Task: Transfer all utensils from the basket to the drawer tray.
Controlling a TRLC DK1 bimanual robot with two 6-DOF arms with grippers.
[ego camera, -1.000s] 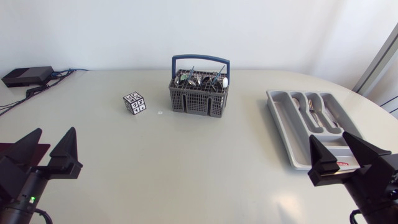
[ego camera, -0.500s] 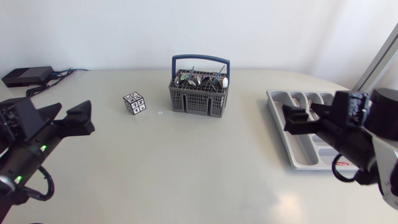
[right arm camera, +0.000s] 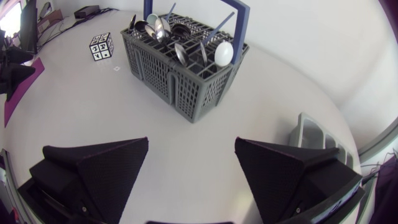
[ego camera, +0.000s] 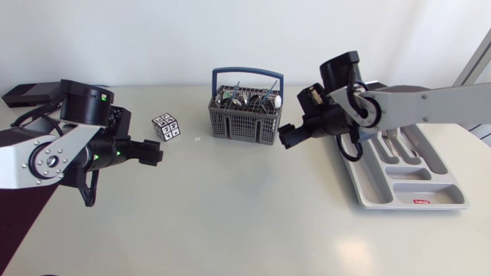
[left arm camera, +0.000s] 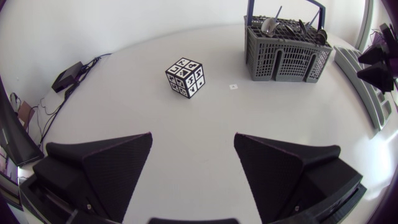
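Observation:
The grey utensil basket (ego camera: 245, 116) with a blue handle stands at the table's back middle, holding several spoons and forks (right arm camera: 180, 43). At the right lies the grey drawer tray (ego camera: 360, 172), with utensils in some of its slots. My right gripper (ego camera: 287, 138) hovers open just right of the basket's front, empty; its own view has the basket (right arm camera: 180, 74) ahead of the fingers (right arm camera: 191, 142). My left gripper (ego camera: 151, 153) is open and empty, well left of the basket (left arm camera: 286, 53), which sits far ahead in its own view (left arm camera: 193, 138).
A black-and-white patterned cube (ego camera: 166, 126) sits left of the basket, just ahead of my left gripper (left arm camera: 185, 78). A black box and cables (ego camera: 34, 93) lie at the back left corner. Bare tabletop spreads across the front half.
Both arms have swung in from the near corners toward the middle. The right gripper now sits beside the basket, the left one near the cube. Nothing was picked up.

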